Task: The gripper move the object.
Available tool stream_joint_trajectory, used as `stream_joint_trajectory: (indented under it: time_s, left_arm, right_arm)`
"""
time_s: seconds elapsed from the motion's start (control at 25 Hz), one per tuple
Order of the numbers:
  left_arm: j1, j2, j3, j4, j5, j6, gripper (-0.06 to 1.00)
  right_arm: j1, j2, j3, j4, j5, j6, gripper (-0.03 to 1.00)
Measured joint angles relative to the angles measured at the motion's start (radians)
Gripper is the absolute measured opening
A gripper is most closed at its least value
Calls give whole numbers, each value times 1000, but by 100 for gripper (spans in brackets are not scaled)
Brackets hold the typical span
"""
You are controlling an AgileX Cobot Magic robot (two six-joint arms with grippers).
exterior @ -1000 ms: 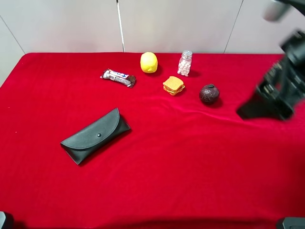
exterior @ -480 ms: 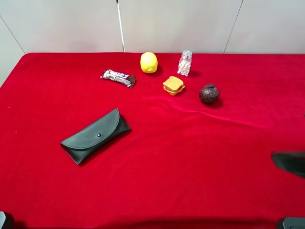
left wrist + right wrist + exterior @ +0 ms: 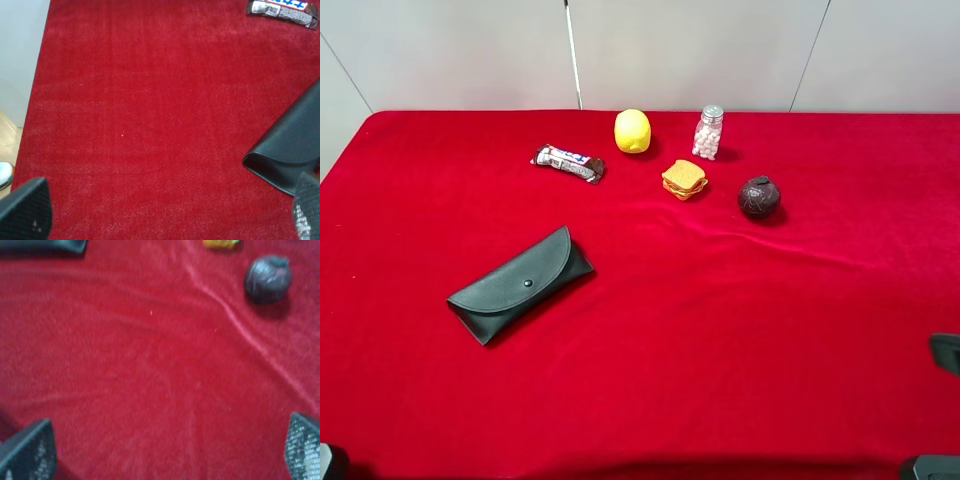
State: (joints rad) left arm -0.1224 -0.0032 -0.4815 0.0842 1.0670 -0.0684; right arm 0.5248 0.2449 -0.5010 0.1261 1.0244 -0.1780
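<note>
- Overhead, the object (image 3: 708, 132) stands upright at the far side of the red tabletop (image 3: 720, 330), just beside the lemon (image 3: 632, 131) and behind the toy sandwich (image 3: 684, 179); the dark ball (image 3: 759, 196) sits near it, toward the right. Only a dark sliver of the right arm (image 3: 946, 352) shows at the view's edge, well apart from the jar, so I judge the task done: only the arm's return to rest remains.
- From the left wrist, the left end effector (image 3: 165, 217) shows two fingertips spread wide with bare cloth between them, holding nothing; the black case (image 3: 292, 150) and the candy bar (image 3: 280, 7) lie ahead.
- From the right wrist, the right end effector (image 3: 170, 452) is likewise spread wide and empty, over bare cloth. The jar is out of this view.
</note>
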Motion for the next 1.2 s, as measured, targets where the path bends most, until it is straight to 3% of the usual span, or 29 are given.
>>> stream_joint_trajectory:
  time_s: [0.44, 0.64, 1.0, 1.2]
  left_arm:
    - [0, 0, 0, 0, 0, 0, 95]
    - [0, 0, 0, 0, 0, 0, 95]
    - [0, 0, 0, 0, 0, 0, 95]
    - [0, 0, 0, 0, 0, 0, 95]
  right_arm:
    - [-12, -246, 0, -24, 0, 28, 69]
    - [-114, -252, 0, -27, 0, 25, 69]
    - [-388, -252, 2, -14, 2, 0, 69]
    - [-451, -252, 2, -14, 2, 0, 69]
